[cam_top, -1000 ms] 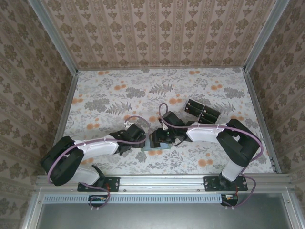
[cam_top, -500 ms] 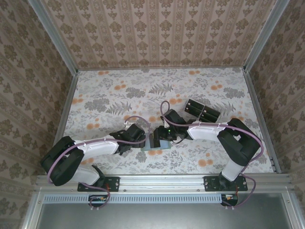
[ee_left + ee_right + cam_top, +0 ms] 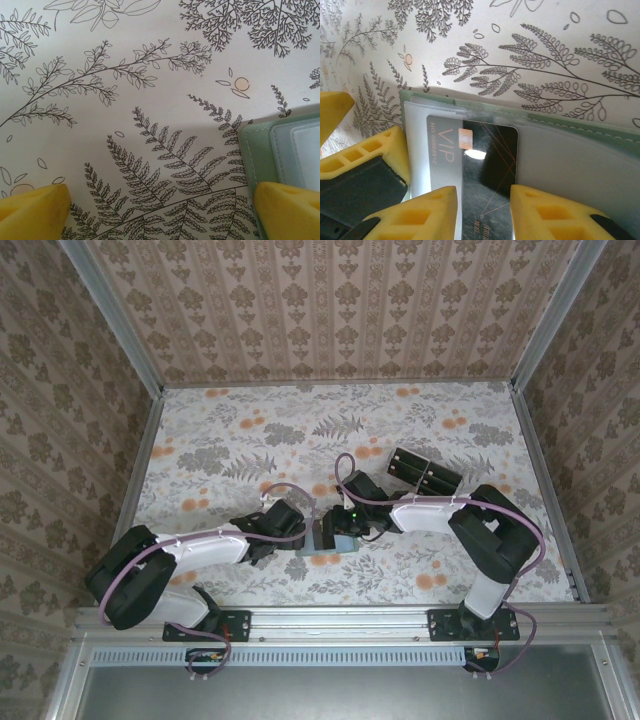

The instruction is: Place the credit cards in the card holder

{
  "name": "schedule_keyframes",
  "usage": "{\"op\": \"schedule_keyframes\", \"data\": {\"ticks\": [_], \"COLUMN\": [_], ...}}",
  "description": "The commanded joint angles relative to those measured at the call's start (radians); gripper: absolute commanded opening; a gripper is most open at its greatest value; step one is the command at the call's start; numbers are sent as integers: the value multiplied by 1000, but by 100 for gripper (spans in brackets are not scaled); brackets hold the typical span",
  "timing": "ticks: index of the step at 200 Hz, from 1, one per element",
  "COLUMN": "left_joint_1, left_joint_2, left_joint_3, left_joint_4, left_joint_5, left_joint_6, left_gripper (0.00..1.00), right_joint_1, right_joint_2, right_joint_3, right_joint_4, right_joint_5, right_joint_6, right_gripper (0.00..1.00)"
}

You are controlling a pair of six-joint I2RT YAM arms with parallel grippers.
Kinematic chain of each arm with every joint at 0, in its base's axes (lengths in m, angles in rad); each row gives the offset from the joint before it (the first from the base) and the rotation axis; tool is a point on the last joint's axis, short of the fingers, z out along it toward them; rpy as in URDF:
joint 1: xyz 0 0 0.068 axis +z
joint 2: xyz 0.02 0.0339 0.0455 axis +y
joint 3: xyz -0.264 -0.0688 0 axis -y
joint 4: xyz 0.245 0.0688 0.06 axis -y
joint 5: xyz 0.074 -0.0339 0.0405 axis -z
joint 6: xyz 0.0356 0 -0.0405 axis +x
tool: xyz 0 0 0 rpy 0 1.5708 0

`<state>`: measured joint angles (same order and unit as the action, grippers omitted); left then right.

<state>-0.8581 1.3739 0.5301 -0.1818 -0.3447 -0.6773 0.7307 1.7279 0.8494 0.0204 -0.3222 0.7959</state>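
You're mid-insertion: the credit card [image 3: 490, 165] seems part-way into the card holder [image 3: 580, 131], flat on the tabletop. Your right claw [image 3: 484, 197] flanks the card; whether it grips, I cannot tell. Left claw [image 3: 161, 207] gapes wide at the holder's edge. Next, push it in squarely.

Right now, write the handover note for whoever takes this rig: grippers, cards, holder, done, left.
Left gripper: open, one finger at the edge of the card holder.
Right gripper: part-open over a black credit card, far end at the holder's clear pocket.
Done: the black card's VIP side lies in that pocket.
Left: push the black card home, release.
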Motion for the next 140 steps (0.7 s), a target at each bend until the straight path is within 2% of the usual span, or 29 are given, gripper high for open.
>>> {"op": "schedule_keyframes", "data": {"ticks": [1,140], "left_joint_1": [-9,-9], "left_joint_2": [3,5], "left_joint_3": [-18,-29], "left_joint_4": [-31,-21], "left_joint_5": [-11,-9], "left_joint_6": [-8,-14], "left_gripper": [100,100], "right_joint_1": [2,61], "right_joint_2": [21,73], "right_joint_3": [-7,37], "right_joint_4": [29,70], "right_joint_5": [-24,-54], "right_joint_6": [22,64], "right_gripper": [32,31]}}
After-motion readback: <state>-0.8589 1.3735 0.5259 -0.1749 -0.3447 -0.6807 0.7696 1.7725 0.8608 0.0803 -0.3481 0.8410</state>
